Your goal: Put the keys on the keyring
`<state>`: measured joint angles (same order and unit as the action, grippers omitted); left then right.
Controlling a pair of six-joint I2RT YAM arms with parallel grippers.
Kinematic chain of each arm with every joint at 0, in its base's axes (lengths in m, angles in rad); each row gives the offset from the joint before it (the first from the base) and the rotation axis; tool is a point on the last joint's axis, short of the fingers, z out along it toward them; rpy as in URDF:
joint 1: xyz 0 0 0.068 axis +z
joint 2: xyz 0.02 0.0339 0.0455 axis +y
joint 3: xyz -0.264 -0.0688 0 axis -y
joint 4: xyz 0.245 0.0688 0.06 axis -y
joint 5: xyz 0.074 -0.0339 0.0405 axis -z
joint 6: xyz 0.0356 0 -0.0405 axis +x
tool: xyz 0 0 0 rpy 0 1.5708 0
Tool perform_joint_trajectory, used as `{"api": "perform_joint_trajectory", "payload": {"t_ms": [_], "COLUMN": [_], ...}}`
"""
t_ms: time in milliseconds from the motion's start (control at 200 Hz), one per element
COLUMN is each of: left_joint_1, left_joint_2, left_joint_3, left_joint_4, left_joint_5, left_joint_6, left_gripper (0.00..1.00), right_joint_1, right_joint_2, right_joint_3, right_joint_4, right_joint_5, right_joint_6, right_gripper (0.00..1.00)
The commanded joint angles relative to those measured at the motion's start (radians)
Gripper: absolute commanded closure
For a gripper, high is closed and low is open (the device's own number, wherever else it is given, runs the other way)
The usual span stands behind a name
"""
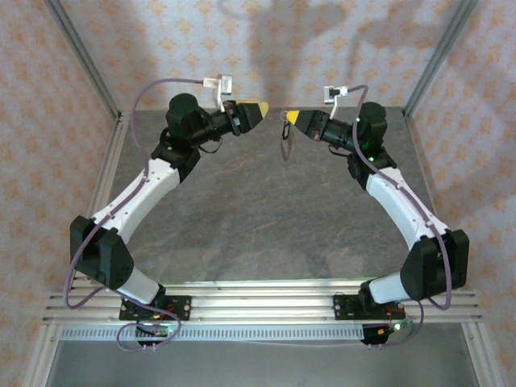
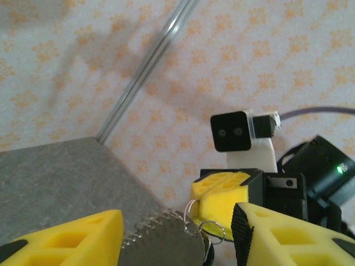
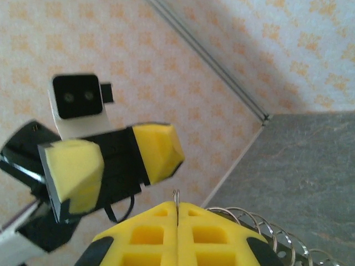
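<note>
**Item 1. Keyring** point(image 1: 285, 145): a flat dark-grey piece with wire coils along its edge, hung from a small wire ring. It hangs in the upper centre of the overhead view, straight below the right fingertips and above the table. In the right wrist view a single strand of wire point(image 3: 176, 198) stands up out of the seam between the closed fingers.

**Item 2. Key** point(image 1: 286, 129): a small dark oblong piece hanging below the small wire ring, just under the right gripper. It is too small to tell more.

**Item 3. Wire coils** point(image 3: 252, 221): a run of bright metal turns, lower right of the right wrist view, just beside the fingers. They run along the edge of the keyring's flat piece.

**Item 4. Right gripper** point(image 1: 292, 118): black body with yellow wedge-shaped plastic fingers point(image 3: 150, 235) with hollow cells. The jaws are pressed together, pinching the keyring wire.

**Item 5. Left gripper** point(image 1: 260, 111): same make. Its yellow fingers point(image 3: 75, 169) are spread apart with nothing between them, and it faces the right gripper at close range.

**Item 6. Table** point(image 1: 258, 210): a matt grey top with a stone pattern.

**Item 7. Walls** point(image 1: 48, 89): pale covering printed with small orange floral motifs, with bare metal posts point(image 1: 81, 50) at the corners.
</note>
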<state>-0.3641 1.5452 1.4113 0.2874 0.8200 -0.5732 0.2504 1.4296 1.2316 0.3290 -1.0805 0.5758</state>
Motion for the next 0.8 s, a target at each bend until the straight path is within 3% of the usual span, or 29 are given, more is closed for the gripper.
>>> {"api": "perform_joint_trajectory", "payload": {"t_ms": [0,280,796], "left_joint_1": [0.017,0.042,0.039], "left_joint_2": [0.056,0.184,0.284], "left_joint_3": [0.096,0.268,0.367], "left_joint_4": [-0.145,-0.319,-0.352], "left_joint_5": [0.142,0.261,0.336], "left_joint_6": [0.119,0.222,0.215], "left_gripper": [0.45,0.51,0.64], "right_joint_1": [-0.021,-0.048,-0.049], "right_joint_2": [0.045,0.159,0.190], "right_joint_3": [0.102,0.242,0.259], "right_joint_4": [-0.134,-0.322,-0.299], "right_joint_5": [-0.137,-0.236,-0.238], "right_joint_6": [-0.122,-0.227,-0.212], "right_gripper": [1.00,1.00,1.00]}}
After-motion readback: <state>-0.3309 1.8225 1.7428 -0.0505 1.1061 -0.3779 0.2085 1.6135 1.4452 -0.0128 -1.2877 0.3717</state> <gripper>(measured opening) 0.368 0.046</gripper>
